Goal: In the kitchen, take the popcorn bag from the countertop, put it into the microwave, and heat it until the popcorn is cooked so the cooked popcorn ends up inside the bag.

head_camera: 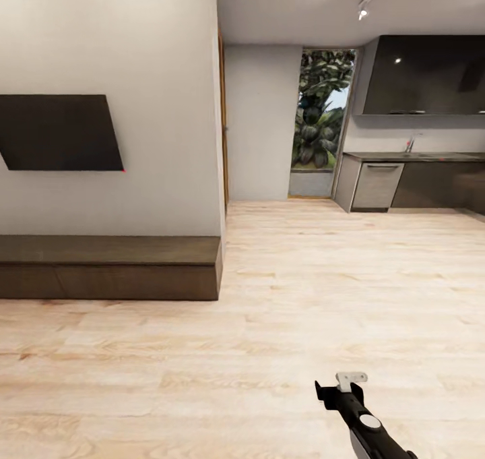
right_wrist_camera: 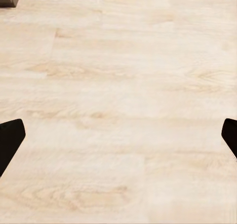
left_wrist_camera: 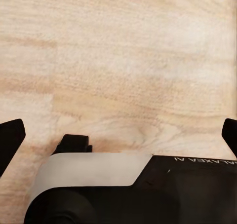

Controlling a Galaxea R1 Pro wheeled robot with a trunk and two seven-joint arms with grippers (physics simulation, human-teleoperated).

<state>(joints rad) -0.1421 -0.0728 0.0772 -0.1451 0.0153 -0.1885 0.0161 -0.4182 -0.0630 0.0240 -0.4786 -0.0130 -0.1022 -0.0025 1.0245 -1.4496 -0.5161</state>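
From my remote seat I log: pale wood plank floor (head_camera: 323,290), running to the kitchen (head_camera: 417,129) at far right, where a glossy grey tabletop (head_camera: 411,156) caps dark cabinet fronts. Long dark wooden bench (head_camera: 108,267) along the white wall. Black wall panel (head_camera: 60,133). Left pincer (left_wrist_camera: 118,130) released, fingers wide over bare floor. Right pincer (right_wrist_camera: 118,135) likewise released. Popcorn bag: I cannot locate it.

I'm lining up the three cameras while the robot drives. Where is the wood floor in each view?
Head view: the wood floor covers the lower half, reaching the kitchen cabinets.
Left wrist view: wood floor lies beyond the open left claw.
Right wrist view: wood floor lies beyond the open right claw.
Shared landmark: the pale plank grain.
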